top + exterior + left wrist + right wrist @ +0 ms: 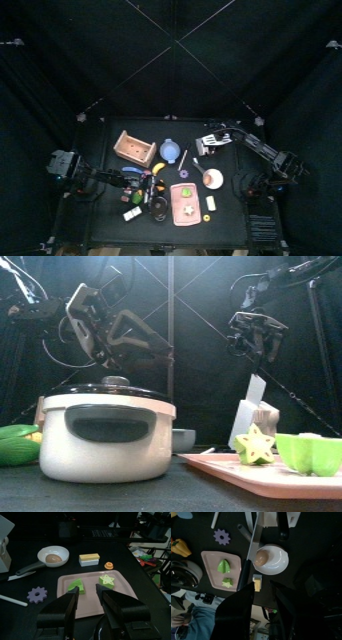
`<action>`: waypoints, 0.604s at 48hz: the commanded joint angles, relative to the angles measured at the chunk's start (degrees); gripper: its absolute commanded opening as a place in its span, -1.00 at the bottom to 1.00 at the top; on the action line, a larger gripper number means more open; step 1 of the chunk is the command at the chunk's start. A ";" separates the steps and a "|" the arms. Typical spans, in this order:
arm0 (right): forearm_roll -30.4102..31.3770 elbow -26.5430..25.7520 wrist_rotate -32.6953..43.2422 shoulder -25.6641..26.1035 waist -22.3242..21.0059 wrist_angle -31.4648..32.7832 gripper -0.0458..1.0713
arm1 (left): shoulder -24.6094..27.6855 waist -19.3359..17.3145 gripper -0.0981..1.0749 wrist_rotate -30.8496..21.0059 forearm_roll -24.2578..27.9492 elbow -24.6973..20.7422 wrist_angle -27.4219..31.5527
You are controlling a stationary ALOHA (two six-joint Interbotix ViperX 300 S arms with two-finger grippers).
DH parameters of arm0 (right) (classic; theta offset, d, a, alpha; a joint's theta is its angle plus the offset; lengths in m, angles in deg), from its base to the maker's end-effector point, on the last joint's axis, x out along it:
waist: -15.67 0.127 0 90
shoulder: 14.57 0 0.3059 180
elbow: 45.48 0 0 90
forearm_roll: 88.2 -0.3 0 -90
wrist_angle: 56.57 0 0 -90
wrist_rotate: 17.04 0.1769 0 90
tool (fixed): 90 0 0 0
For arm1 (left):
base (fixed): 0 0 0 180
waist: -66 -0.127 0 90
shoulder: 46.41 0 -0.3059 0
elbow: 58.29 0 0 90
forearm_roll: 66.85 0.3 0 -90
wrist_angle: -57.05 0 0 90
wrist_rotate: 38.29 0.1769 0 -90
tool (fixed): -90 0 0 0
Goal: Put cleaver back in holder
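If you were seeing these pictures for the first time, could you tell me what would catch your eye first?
In the front view, a white rice cooker with a dark lid fills the near left. To its right, the cleaver stands upright in the holder, behind the pink tray that carries a green star. The right gripper hangs open above the cleaver, apart from it.

From overhead I see my desk [100, 135] carrying a tan tray [135, 148], a blue item [171, 149] beside it and a pink board [189, 203], with the right arm's pincer [210, 141] hanging above the desk's far side.
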 commanded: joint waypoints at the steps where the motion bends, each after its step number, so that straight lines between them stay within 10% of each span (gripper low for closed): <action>1: -0.79 -1.67 -0.18 4.13 0.00 -0.09 0.34 | -0.35 0.09 0.44 0.00 -0.09 -0.53 -0.62; 13: -1.32 -0.09 0.26 13.89 0.97 -4.22 0.27 | -0.35 0.09 0.44 0.09 0.00 -0.53 -0.62; 29: -8.17 12.57 -0.26 22.41 3.52 -17.31 -0.30 | -0.53 0.09 0.44 0.09 0.00 -0.79 -0.62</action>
